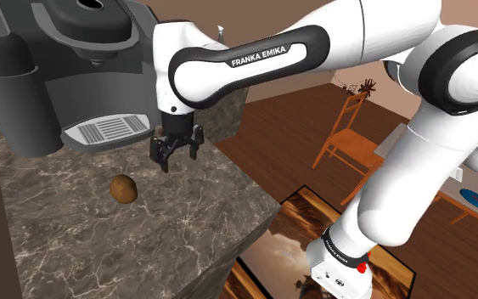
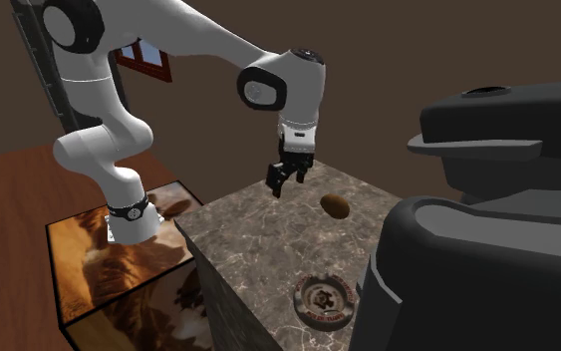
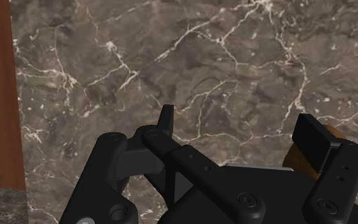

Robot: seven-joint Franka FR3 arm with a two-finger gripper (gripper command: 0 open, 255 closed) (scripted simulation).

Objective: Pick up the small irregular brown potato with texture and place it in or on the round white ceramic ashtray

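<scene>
**Spotter:** Hovering over what, and how stood the tool?

**Me:** My gripper hung above the marble counter, close to the edge facing the stand. Its fingers were spread wide and pinching nothing. The potato lay near the counter's middle, apart from the gripper, out in front of the big dark coffee machine.

**Spotter:** Where could it have gone sour?

**Me:** Alignment, I reckoned. In the wrist view the potato peeked out from behind one finger rather than sitting between the pair. A straight drop would have landed a fingertip on it and sent it rolling. It looked lumpy and rounded too, so an off-centre squeeze could have squirted it out. And the ashtray sat just beside the machine's body, apart from the potato. A careless carry risked clipping that housing, and a shallow dish might have let the potato roll off.

**Spotter:** Which camera earned its keep?

**Me:** For the ashtray I leaned on the second exterior view. The shoulder view gave me the gap between gripper and potato, and the wrist view gave me the finger spread.
</scene>
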